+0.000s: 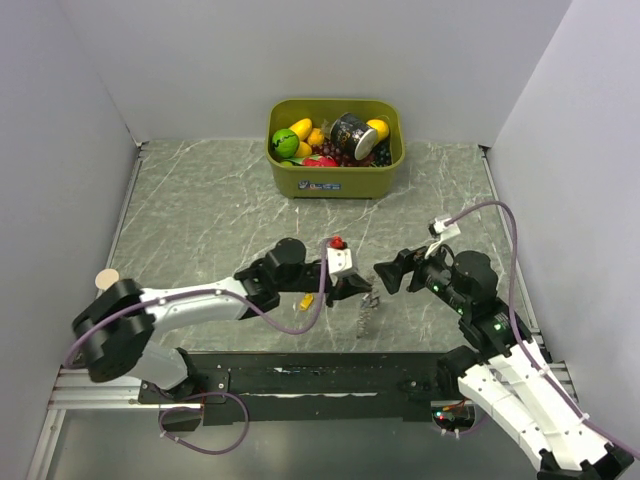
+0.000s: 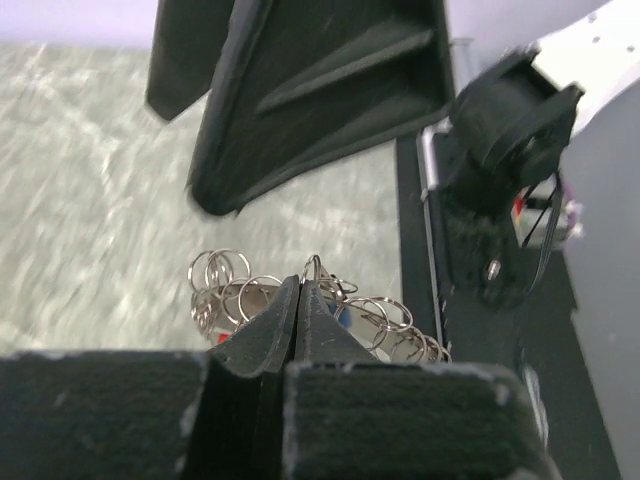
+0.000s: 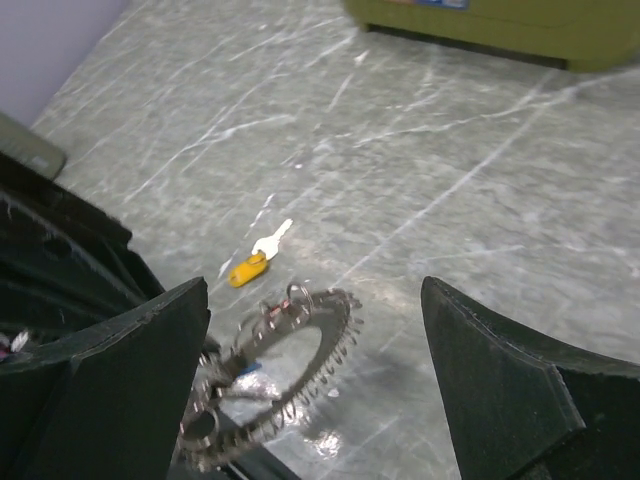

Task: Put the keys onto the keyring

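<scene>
The left hand (image 2: pixel 300 300) is clamped right down, its fingers pressed together on the rim of the keyring (image 2: pixel 385 320), with small wire loops fanning out on both sides of the fingertips. From above, the keyring shows edge-on, tilted and reaching down from that hand toward the table (image 1: pixel 200 220); whether its low end touches, I cannot tell. Opposite comes the right hand (image 3: pixel 315 300), fingers spread wide with nothing in them, and the ring sits out in front of them, touching neither. A yellow key (image 3: pixel 250 268) lies flat on the table just beyond the ring from the right hand, close beside the left hand and apart from the ring. Well beyond both hands sits a green bin (image 1: pixel 335 178) of toy fruit.
</scene>
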Controlling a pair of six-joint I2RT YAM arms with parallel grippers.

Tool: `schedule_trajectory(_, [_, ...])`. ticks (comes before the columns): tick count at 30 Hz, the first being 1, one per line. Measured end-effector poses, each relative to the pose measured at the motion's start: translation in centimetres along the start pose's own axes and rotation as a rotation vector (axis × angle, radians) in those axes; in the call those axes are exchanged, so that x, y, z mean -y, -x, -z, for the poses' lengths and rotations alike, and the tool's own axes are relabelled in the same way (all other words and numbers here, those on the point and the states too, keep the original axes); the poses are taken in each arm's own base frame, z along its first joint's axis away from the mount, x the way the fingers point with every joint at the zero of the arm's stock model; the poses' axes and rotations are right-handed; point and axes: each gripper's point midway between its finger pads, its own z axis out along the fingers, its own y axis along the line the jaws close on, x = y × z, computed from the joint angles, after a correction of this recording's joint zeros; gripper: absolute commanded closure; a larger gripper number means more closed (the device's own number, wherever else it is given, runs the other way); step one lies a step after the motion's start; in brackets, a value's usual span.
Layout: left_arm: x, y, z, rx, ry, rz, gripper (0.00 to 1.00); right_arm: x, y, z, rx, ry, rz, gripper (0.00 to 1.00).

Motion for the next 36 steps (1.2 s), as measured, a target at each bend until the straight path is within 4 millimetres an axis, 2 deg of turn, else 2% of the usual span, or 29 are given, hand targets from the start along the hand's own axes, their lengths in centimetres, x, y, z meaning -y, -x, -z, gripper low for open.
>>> schedule_trajectory(6, [0.2,0.1,-2.4,0.083,-0.027,0.032,0.99,1.7,-0.3,0.2,-0.008,-0.085,-0.025,0.04])
schedule_trajectory(8, [0.1,-1.3,-2.5,0.092,-0.013,0.055,0.99,1.9,-0.7,0.0,-0.026,-0.098,-0.04,0.04])
schedule_trajectory(12, [-0.2,-6.3,-2.2,0.047,0.037,0.128,0.98,2.2,-1.4,-0.5,-0.057,-0.109,-0.065,0.04])
schedule_trajectory(15, [-0.2,-9.9,-1.5,-0.01,0.079,0.185,0.92,2.2,-2.1,-1.0,-0.088,-0.106,-0.088,0.04])
schedule_trajectory(18, [0.0,-11.8,-0.7,-0.041,0.107,0.227,0.85,2.2,-2.7,-1.4,-0.116,-0.099,-0.104,0.04])
schedule_trajectory(19, [0.1,-12.3,-0.4,-0.049,0.114,0.24,0.75,2.1,-3.0,-1.5,-0.128,-0.095,-0.111,0.04])
schedule_trajectory(21, [0.2,-12.6,-0.3,-0.054,0.121,0.249,0.65,2.1,-3.5,-1.8,-0.153,-0.093,-0.119,0.04])
schedule_trajectory(25, [0.7,-12.8,-0.4,-0.061,0.134,0.255,0.37,2.1,-4.7,-2.6,-0.213,-0.083,-0.135,0.03])
schedule_trajectory(30, [0.6,-12.8,-0.2,-0.074,0.172,0.237,0.26,2.6,-6.5,-3.5,-0.292,-0.095,-0.154,0.03])
schedule_trajectory(31, [0.3,-12.6,0.0,-0.071,0.189,0.23,0.21,2.7,-6.8,-3.6,-0.305,-0.1,-0.157,0.04])
schedule_trajectory(34, [-0.8,-11.4,0.6,-0.053,0.259,0.212,0.12,3.1,-7.6,-3.9,-0.338,-0.117,-0.166,0.08])
schedule_trajectory(36, [-1.8,-10.5,1.1,-0.036,0.313,0.205,0.12,3.4,-8.3,-4.2,-0.364,-0.133,-0.171,0.1])
